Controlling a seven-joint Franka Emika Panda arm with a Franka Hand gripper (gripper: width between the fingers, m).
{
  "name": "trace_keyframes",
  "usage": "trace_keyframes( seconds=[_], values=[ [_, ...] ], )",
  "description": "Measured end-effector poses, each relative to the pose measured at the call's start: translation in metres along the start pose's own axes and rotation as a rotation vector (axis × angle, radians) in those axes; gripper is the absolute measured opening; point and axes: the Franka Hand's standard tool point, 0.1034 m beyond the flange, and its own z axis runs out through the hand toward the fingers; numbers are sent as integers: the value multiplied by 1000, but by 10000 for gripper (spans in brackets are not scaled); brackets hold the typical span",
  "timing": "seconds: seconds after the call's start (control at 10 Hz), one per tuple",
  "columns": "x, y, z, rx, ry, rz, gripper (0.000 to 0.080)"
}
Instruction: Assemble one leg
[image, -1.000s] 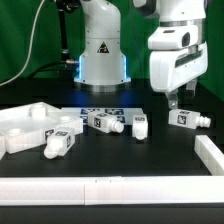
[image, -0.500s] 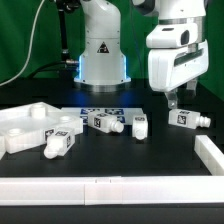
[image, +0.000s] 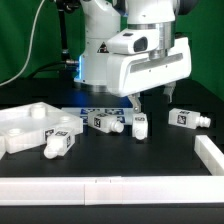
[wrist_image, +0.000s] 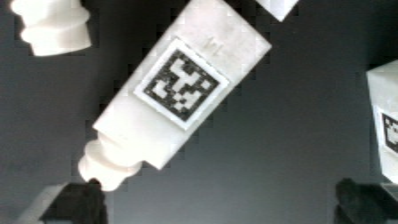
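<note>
on the black table (image: 150, 165), four loose legs (image: 103, 122) lie in a row, apart from one another, likely spread so each can be taken singly. the panel (image: 22, 122) waits at the exterior view's left, and no leg appears seated in it. the gripper (image: 152, 98) hangs almost straight down above the middle of the row, touching nothing. the wrist view shows one leg (wrist_image: 185, 88) lying slantwise ahead of the dark fingertips (wrist_image: 80, 203), tag face up, narrow end nearest them. which of the middle pair it is cannot be told. the jaws stand wide, wider than the leg, and hold nothing. the arm reaches forward from its base with the wrist pointing nearly straight down, a pose that reads as lining up over that leg before a descent.
</note>
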Motion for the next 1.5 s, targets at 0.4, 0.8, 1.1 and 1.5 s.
trace_keyframes(
  seconds=[0.4,0.8,1.1,1.5],
  values=[
    [0,-1,3,8,-21,52,649],
    [-6,15,17,8,-31,141,649],
    [-11,28,26,12,-27,113,649],
    [-9,34,28,10,-19,107,536]
  ],
)
